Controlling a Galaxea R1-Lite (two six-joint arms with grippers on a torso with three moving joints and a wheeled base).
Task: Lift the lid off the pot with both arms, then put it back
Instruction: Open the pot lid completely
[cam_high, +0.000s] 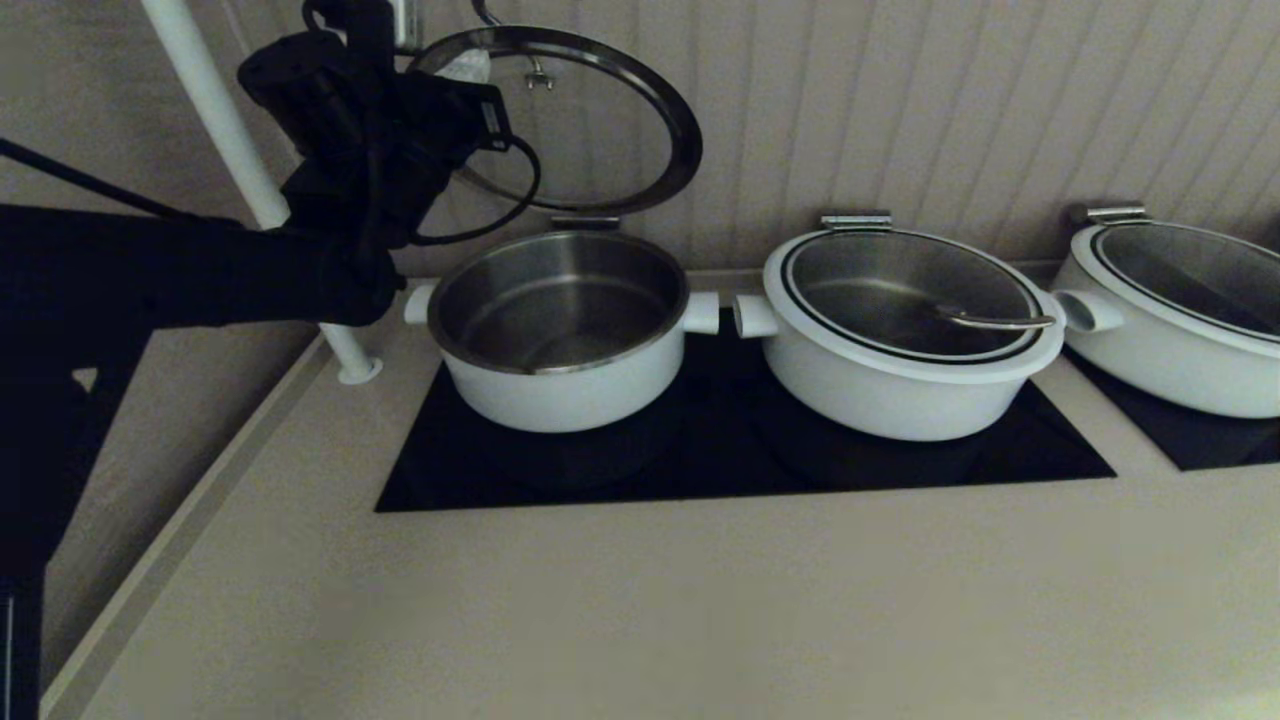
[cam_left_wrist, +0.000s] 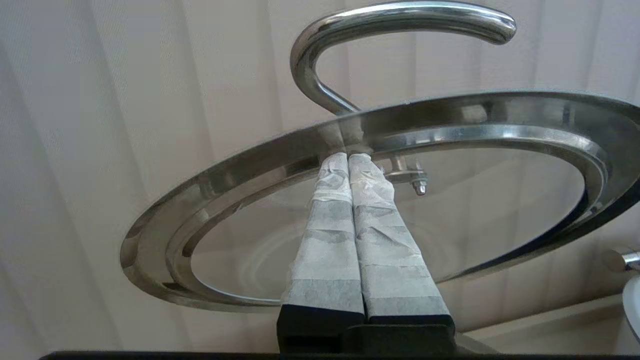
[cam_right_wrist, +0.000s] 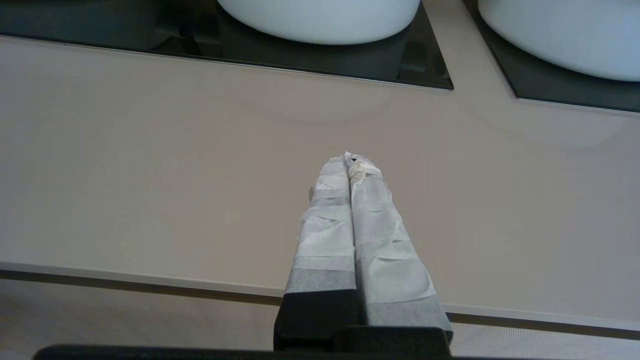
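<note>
Lid (cam_high: 590, 120) up on edge at the far left, swung back over the open pot (cam_high: 560, 330) on its rear hinge. My left gripper (cam_left_wrist: 348, 156) has both fingers pressed together, tips against the lid's steel rim, gripping nothing. Right of that, two covered pots (cam_high: 905, 335). My right gripper (cam_right_wrist: 350, 159) hangs over the near counter (cam_right_wrist: 150, 175), fingers closed, empty.

The head view is dim and flat, the black left arm (cam_high: 200, 270) reduced to a featureless silhouette. Both wrist views are brighter: soft highlights streak the round glass lid's steel underside edge (cam_left_wrist: 210, 195), and faint shadows lie on the beige countertop (cam_right_wrist: 150, 150).
</note>
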